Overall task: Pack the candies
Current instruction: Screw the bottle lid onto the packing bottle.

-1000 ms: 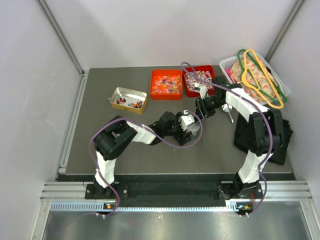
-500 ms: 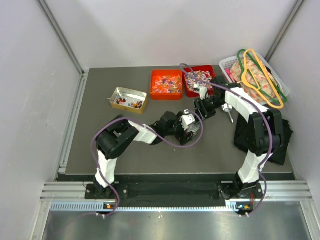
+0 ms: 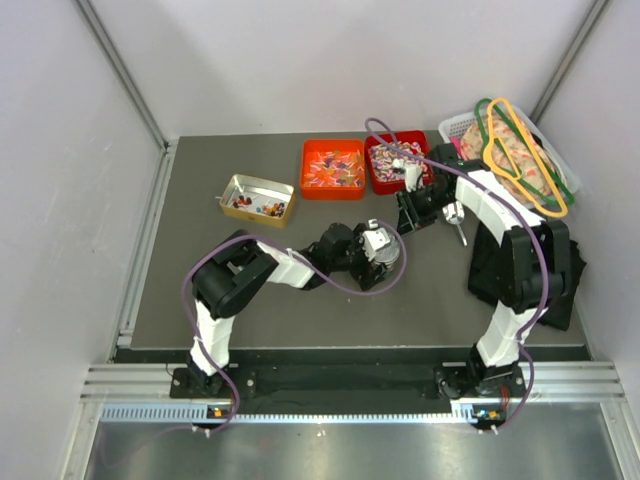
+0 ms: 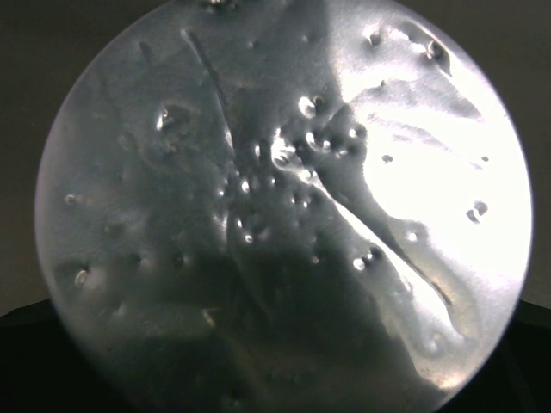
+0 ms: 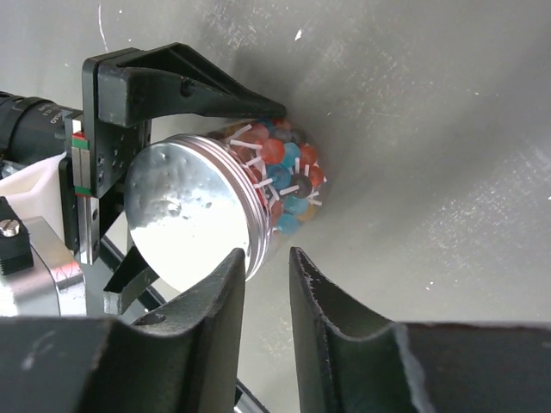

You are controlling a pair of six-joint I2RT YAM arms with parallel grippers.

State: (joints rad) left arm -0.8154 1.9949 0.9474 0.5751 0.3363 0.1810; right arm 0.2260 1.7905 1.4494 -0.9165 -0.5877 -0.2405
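Note:
A clear jar (image 5: 284,185) full of candies, in red, blue and orange with white ends, stands upright at the table's middle. Its silver lid (image 5: 194,219) faces my right wrist camera and fills the left wrist view (image 4: 284,198). My left gripper (image 3: 383,257) is open around the jar, one black finger (image 5: 198,82) on each side. My right gripper (image 5: 267,255) hangs just short of the lid, its fingers a narrow gap apart with nothing between them. More candies lie in the red tray (image 3: 384,182), the orange tray (image 3: 308,170) and the metal tin (image 3: 246,185).
A white basket (image 3: 452,124) with cloth and green and orange hangers stands at the back right. A small metal part (image 3: 459,227) lies beside the right arm, and a black object (image 3: 562,292) sits at the right edge. Grey walls close in on both sides.
My right gripper has drawn slightly back from the jar toward the red tray. The left arm and the jar have stayed where they were.

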